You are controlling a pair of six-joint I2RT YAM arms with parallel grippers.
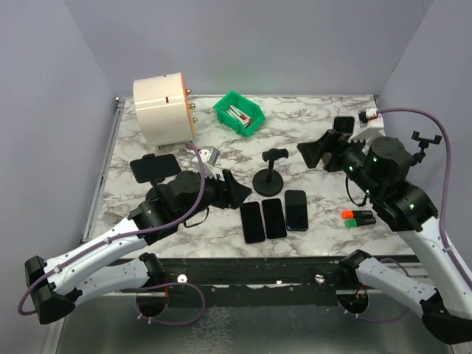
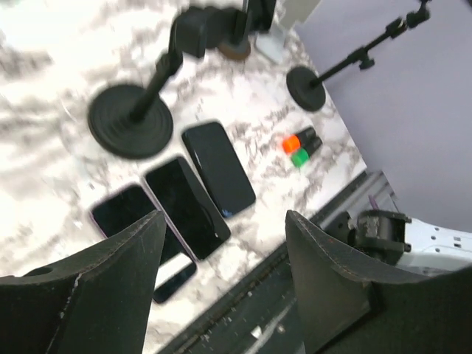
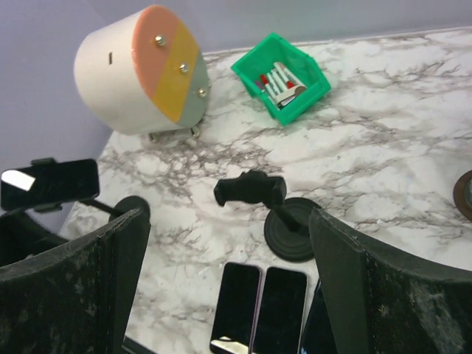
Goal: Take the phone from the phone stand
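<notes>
Black glass catches the light: the phone (image 1: 155, 168) sits clamped sideways in its phone stand (image 3: 131, 203) at the table's (image 1: 310, 110) left, raised where fingers can close on its edges. The left end effector (image 2: 223, 221) and right end effector (image 3: 227, 217) are both at least partly open and hold nothing, the left one nearer, though it faces three loose phones (image 1: 274, 217).

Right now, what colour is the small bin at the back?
The bin is green; clearest in right wrist view.

Three flat black phones (image 1: 274, 217), a black round-based stand (image 1: 268, 181) and a green plastic bin (image 1: 239, 113) are carried by the white marbled tabletop (image 1: 310, 133).
</notes>
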